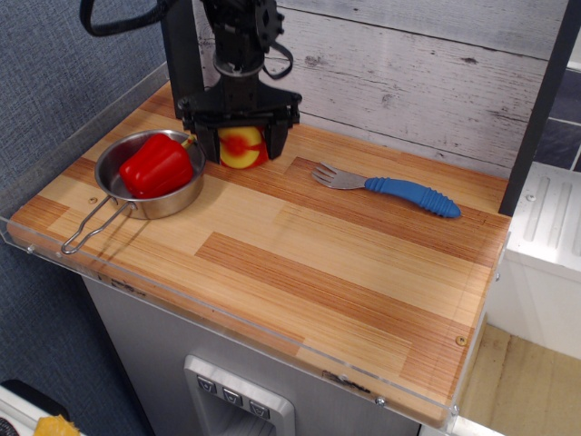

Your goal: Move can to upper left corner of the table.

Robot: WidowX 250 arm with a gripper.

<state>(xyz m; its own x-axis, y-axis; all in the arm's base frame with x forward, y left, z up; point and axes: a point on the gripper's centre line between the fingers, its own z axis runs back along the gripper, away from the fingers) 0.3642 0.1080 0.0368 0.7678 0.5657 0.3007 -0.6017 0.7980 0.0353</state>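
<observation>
Yellow can (242,148): pinched between the gripper (241,145) jaws, near the table (318,263) back-left
Pan (150,177): just left, pepper (156,165) inside

No readable text in this view.

The can (242,147) has a yellow label with a red round picture, but no letters or numbers can be read on it. The table (300,263), the blue-handled fork (390,186) and the steel pan (145,182) carry no visible writing, brand or sign.
</observation>
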